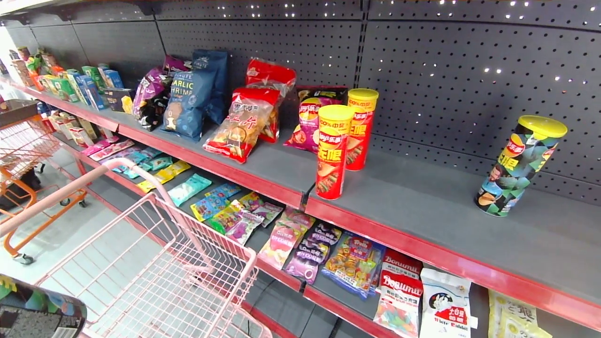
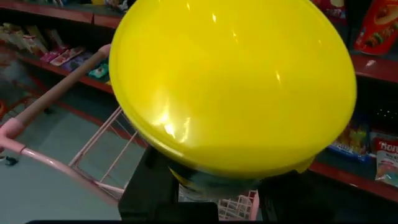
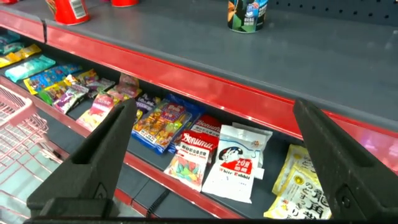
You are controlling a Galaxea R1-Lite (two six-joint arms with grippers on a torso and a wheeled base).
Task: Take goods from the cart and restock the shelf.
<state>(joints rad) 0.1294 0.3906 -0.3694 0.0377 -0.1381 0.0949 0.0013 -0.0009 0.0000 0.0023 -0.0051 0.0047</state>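
Observation:
My left gripper [image 2: 217,196] is shut on a chip can with a yellow lid [image 2: 233,87]. The can's green patterned body [image 1: 37,310] shows in the head view's lower left corner, over the pink cart [image 1: 155,263]. A matching green can with a yellow lid [image 1: 519,166] [image 3: 247,14] stands upright on the grey shelf [image 1: 422,206], far right. Two red chip cans [image 1: 334,150] stand together near the shelf's middle. My right gripper [image 3: 211,168] is open with nothing between its fingers, in front of the shelf's red edge [image 3: 186,74] and above the lower tier.
Snack bags [image 1: 239,122] lean along the shelf left of the red cans. Bare shelf lies between the red cans and the green can. The lower tier [image 1: 300,244] holds candy packets and white bags [image 3: 236,162]. An orange cart [image 1: 23,155] stands at far left.

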